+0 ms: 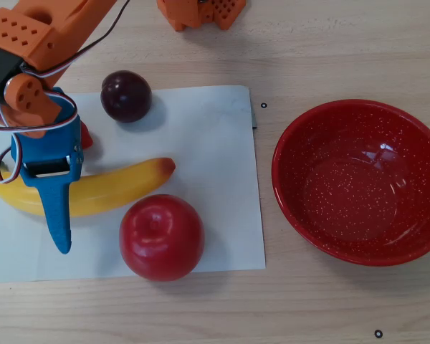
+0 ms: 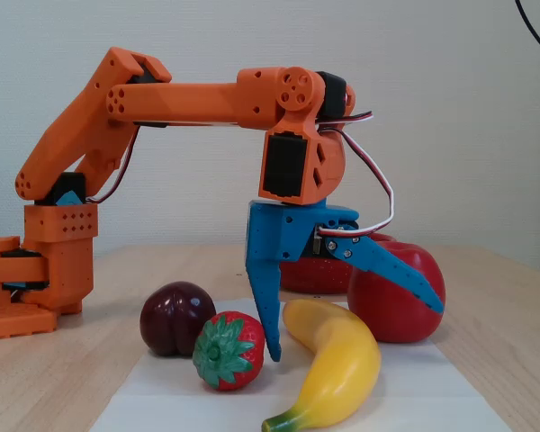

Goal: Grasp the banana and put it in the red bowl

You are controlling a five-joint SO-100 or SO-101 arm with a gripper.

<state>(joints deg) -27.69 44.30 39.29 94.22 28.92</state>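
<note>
The wooden worktop is seen in both views, with a white paper sheet laid on its left half in the overhead view. The orange arm is reached out over the sheet from its base at the left of the fixed view. The red bowl is set on bare wood right of the sheet in the overhead view, empty, well apart from the fruit. The blue gripper is held spread wide, astride the banana; one finger is placed between strawberry and banana, the other is angled out toward the apple. Nothing is grasped. The banana is lying on the sheet, stem to the left in the overhead view. A red apple is found just beside its blunt end. A dark plum sits at the sheet's upper edge. A strawberry is noted near the plum.
</note>
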